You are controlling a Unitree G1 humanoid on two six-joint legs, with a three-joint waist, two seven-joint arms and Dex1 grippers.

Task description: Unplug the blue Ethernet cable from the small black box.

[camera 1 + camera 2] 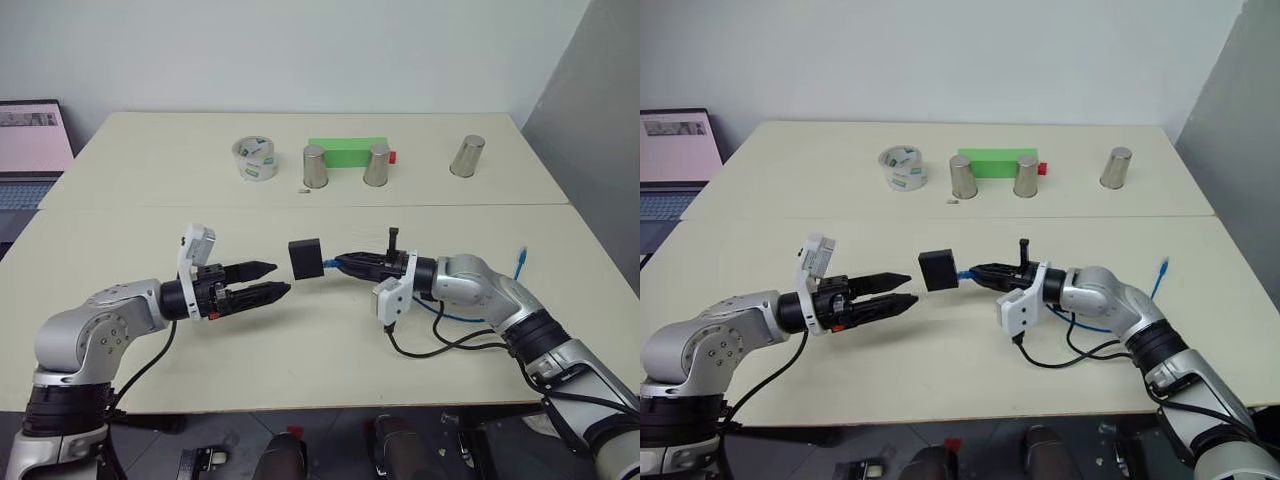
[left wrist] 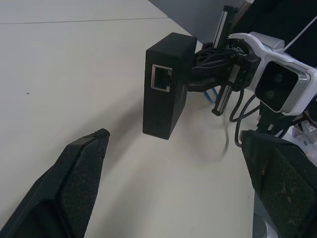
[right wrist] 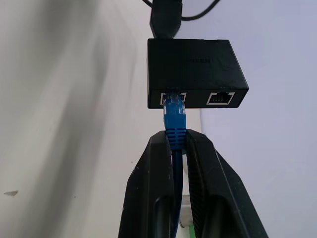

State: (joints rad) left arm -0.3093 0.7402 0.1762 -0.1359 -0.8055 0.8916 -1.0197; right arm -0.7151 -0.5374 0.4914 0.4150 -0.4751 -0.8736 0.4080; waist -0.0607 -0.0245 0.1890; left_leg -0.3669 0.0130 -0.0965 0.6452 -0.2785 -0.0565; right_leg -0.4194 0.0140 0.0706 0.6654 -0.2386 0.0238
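The right gripper [image 1: 340, 264] points left across the near table [image 1: 300, 360] with its jaws clamped on the blue Ethernet cable [image 3: 175, 130], just behind the plug. The plug sits in a port of the small black box [image 1: 306, 258], and the box hangs off the gripper's tip, lifted clear of the tabletop near the middle of the scene. In the right wrist view a second, unused port shows beside the plugged one. From the gripper the cable runs back to the right under the right forearm, loops on the table among thicker black cables [image 1: 440, 345], and its other end [image 1: 521, 258] lies near the right edge of the table.

The left gripper [image 1: 272, 280] points right toward the box with its jaws apart and nothing between them. Its fingertips [image 1: 270, 268] stand just left of the box, near it but apart, with open air between. In the left wrist view the box's near face carries one more open port.

On the far table [image 1: 150, 160] stand a roll of clear tape [image 1: 254, 159], a green block [image 1: 346, 152] with a small red piece [image 1: 394, 157] at its right end, and three metal cups [image 1: 315, 167], two just in front of the block and one well to the right. All are well apart from both arms. A laptop [image 1: 30, 140] sits beyond the left edge.
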